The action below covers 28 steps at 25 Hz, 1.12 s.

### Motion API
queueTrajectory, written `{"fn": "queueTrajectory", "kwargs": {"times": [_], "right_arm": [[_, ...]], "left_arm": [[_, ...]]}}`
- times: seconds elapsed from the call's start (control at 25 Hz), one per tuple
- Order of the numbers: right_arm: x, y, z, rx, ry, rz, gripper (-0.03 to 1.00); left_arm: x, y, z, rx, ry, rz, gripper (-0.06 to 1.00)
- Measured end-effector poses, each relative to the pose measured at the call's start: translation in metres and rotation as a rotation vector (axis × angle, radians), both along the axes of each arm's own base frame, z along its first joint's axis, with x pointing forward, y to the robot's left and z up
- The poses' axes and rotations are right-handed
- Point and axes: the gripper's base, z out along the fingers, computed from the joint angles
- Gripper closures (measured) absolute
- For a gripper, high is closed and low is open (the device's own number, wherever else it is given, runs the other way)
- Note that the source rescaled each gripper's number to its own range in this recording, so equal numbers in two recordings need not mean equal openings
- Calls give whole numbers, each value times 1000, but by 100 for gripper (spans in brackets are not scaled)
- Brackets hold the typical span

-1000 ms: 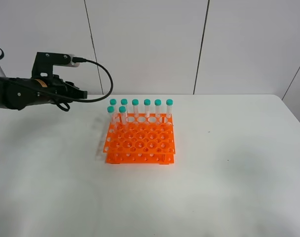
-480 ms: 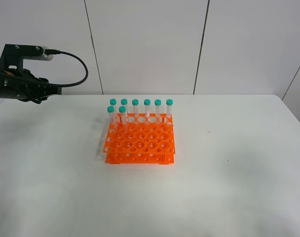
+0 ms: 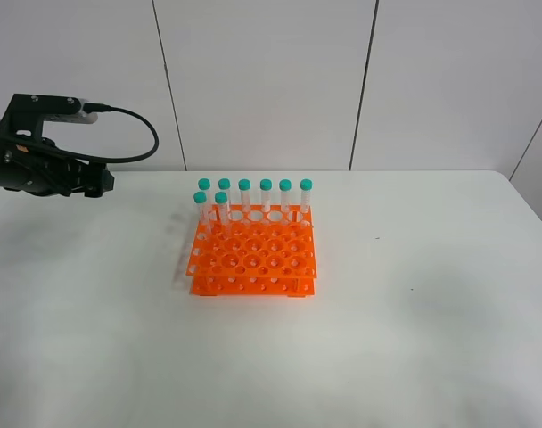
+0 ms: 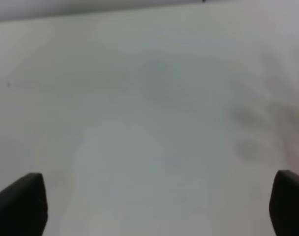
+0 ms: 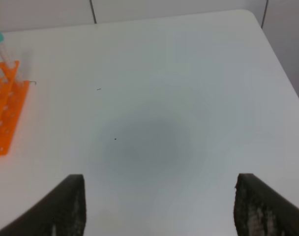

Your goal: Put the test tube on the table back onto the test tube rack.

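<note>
Eight test tubes (image 3: 244,198) stand along the test tube rack's (image 3: 253,254) far rows, mid-table (image 3: 431,303). Left gripper (image 4: 157,206), jaws spread, hovers by the far-left corner; right gripper (image 5: 159,206) is spread too, empty.

No text, label, brand, number or sign could be read in any of the views. The bright orange plastic rack (image 3: 253,251) with its grid of round holes bore no legible marking, and the clear tubes with teal-green caps (image 3: 266,195) standing in it showed none either. The plain white matte tabletop (image 3: 414,339) carried no print.
</note>
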Motion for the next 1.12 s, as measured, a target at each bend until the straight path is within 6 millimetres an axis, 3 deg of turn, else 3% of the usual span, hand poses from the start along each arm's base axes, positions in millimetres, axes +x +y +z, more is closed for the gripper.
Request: {"fn": "queueTrajectory", "kwargs": {"times": [0.12,0.56,1.12], "right_arm": [[0,0,0,0,0,0,13],[0,0,0,0,0,0,13],[0,0,0,0,0,0,13]], "left_arm": [[-5,0,6,-1,13,-1,-5],[-43,0,57,54,6,-53,-5],[-89,-1,53,75,388,-113,-5]]}}
